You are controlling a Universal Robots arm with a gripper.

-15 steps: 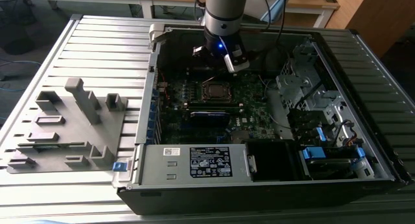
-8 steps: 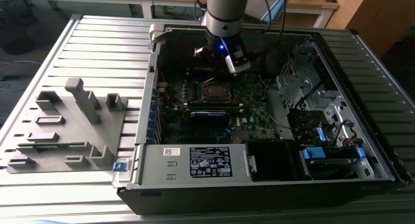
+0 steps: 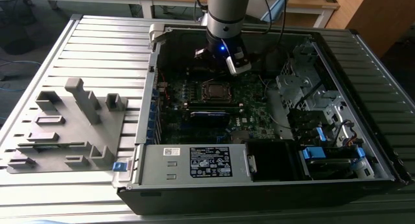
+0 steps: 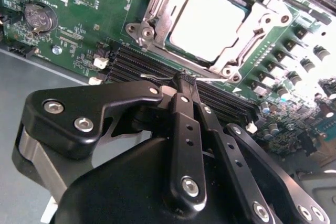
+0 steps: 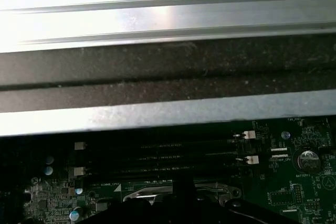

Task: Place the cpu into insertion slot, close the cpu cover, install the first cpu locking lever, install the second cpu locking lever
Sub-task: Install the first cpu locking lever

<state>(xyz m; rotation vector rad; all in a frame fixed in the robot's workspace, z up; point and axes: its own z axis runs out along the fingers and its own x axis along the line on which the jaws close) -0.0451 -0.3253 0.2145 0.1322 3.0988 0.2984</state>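
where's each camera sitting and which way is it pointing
Exterior view: off the arm, looking down into the open computer case; the arm and claw hang above the cpu.
Second wrist view: on the arm, looking along the shut claw at the cpu under the cpu cover.
First wrist view: on the arm, facing the case wall and memory slots.
All three show the green board.

My grey and black arm [image 3: 224,20] comes down from above, wrist pointing downward with a small blue light glowing on it. In the second wrist view my black metal fingers [image 4: 185,95] are pressed together at their tips, nothing held between them.
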